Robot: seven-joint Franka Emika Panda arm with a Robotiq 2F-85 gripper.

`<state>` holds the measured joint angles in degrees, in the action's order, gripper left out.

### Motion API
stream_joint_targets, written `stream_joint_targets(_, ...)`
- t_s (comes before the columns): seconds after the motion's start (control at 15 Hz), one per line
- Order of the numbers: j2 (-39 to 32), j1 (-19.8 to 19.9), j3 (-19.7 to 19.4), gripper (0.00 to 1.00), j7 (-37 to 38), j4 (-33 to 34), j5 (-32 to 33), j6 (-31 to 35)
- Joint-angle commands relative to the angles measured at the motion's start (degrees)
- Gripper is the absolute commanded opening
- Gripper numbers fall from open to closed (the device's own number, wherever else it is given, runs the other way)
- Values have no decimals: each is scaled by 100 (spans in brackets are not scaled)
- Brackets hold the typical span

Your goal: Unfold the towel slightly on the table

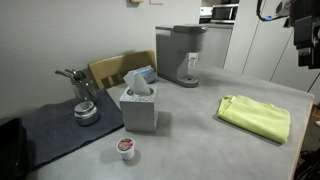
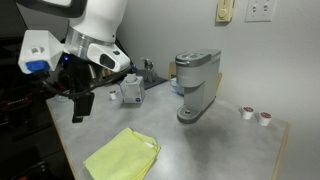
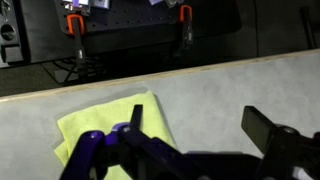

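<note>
Towel: the towel (image 1: 255, 117) lies folded at the right of the bench (image 1: 190, 140), untouched.
Jaws: wide apart, empty, hanging in the air near the towel.
Progress: nothing unfolded yet; gripping and opening a layer remain.

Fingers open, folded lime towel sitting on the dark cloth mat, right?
No. The towel lies folded on the bare grey table, well apart from the dark mat, as an exterior view shows. The fingers are open, as stated.
</note>
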<state>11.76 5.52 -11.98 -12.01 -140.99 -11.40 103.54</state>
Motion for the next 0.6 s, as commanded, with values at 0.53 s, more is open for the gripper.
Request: stream_joint_targets(0.53,-1338,687,-310,100,-320,824,270,-1)
